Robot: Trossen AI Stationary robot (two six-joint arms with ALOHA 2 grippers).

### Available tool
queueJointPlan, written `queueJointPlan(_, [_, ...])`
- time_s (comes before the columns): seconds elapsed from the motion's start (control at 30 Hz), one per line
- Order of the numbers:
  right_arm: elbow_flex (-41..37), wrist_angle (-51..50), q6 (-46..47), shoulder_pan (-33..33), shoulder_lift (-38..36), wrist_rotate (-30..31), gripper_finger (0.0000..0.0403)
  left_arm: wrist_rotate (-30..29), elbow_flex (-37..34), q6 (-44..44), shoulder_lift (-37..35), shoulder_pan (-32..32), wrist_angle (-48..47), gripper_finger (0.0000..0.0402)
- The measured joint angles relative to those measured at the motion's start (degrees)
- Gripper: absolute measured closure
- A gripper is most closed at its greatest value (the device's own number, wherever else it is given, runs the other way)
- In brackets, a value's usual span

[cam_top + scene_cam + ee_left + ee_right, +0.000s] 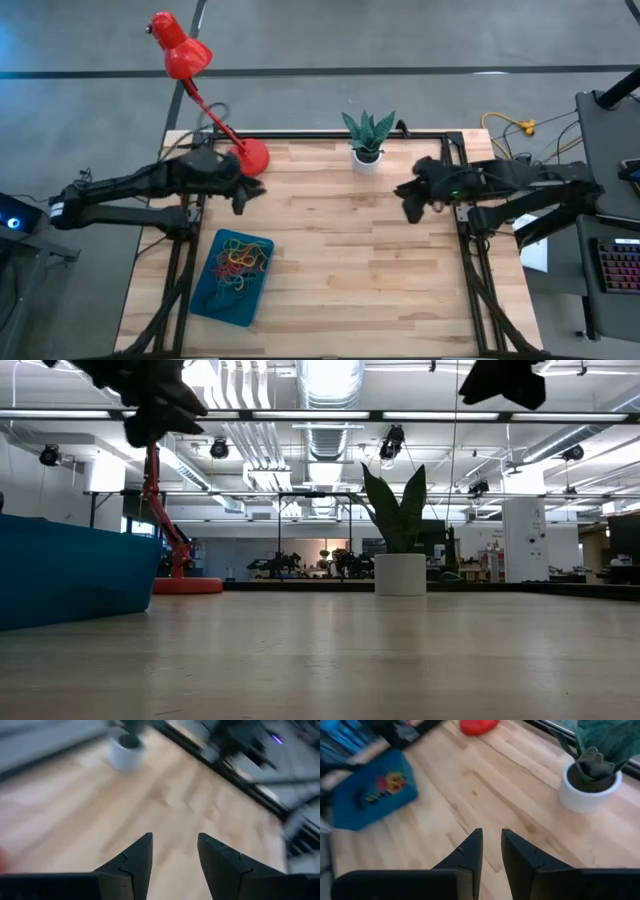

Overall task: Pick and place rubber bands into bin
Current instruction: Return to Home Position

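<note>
The teal-blue bin (232,277) lies on the table near the left near corner, with a heap of red, yellow and green rubber bands (238,262) inside it; the right wrist view also shows the bin (372,792) and the rubber bands (387,787). My left gripper (243,195) hangs above the table by the lamp base, well clear of the bin, open and empty (174,845). My right gripper (412,200) hovers over the right part of the table, open by a narrow gap, empty (491,840).
A red desk lamp's base (250,156) stands at the far left of the table. A white pot with a green plant (367,150) stands at the far edge's middle. Bare wooden tabletop (350,260) stretches between the bin and the right arm.
</note>
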Motion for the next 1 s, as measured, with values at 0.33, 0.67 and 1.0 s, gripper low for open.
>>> queueJointPlan(0.33, [-20.1,26.5,-17.0,1.9,-22.1,-7.6,0.0342,16.0,-1.4,12.8,-2.1,-0.2,18.1,0.0260])
queueJointPlan(0.67, [-36.7,36.8,-18.6,2.1,-37.3,-8.8,0.0342,14.4,-18.5,13.4,-13.6,-0.3,36.4,0.0260])
queueJointPlan(1.0, [-42.9,29.6,-14.9,2.0,-43.5,-8.2,0.0342,14.5,-34.4,10.5,-25.4,-0.3,36.9,0.0260])
